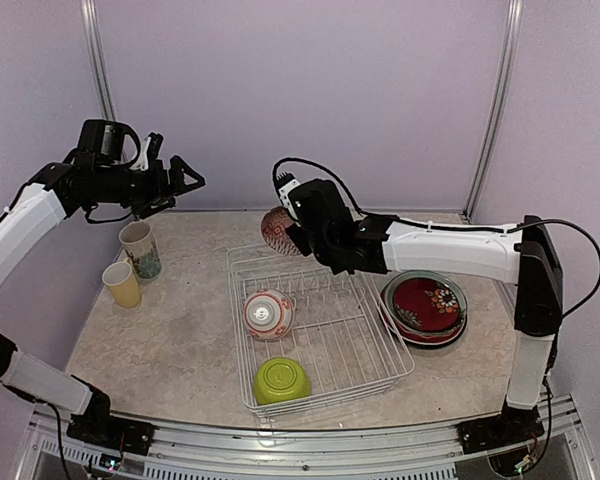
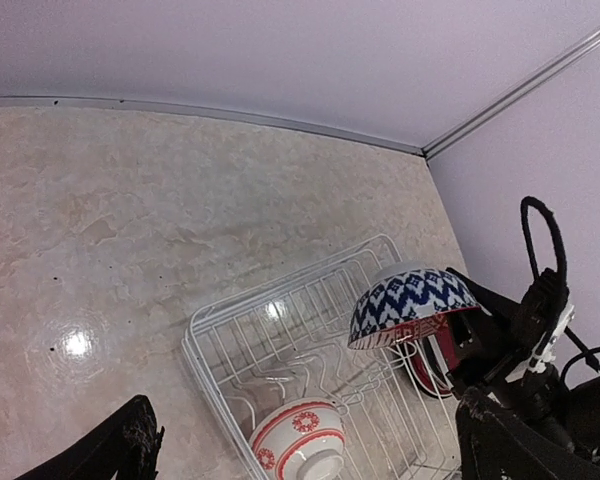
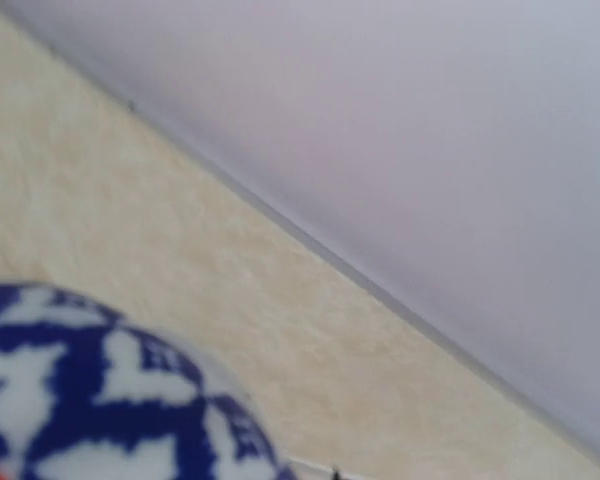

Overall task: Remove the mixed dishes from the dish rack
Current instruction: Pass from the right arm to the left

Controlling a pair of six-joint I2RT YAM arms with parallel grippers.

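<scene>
Hanging above rack [image 1: 352,330] far edge, bowl [image 1: 276,228] is clamped in right gripper [image 1: 298,236] | plates [image 1: 426,306] lie rightward | left gripper [image 1: 176,166] jaws apart, distant.

Dish rack [image 1: 350,330]: stood midway across the table [image 1: 170,340], toward its near edge. Tipped bowl [image 1: 269,314]: lay in the rack, left of centre. Overturned bowl [image 1: 282,380]: sat in the rack's near left corner. Third bowl [image 1: 276,230]: hung above the rack's far edge. Plate stack [image 1: 427,306]: rested right of the rack. Mug [image 1: 140,249], with cup [image 1: 122,284] before it: stood near the left edge.
</scene>
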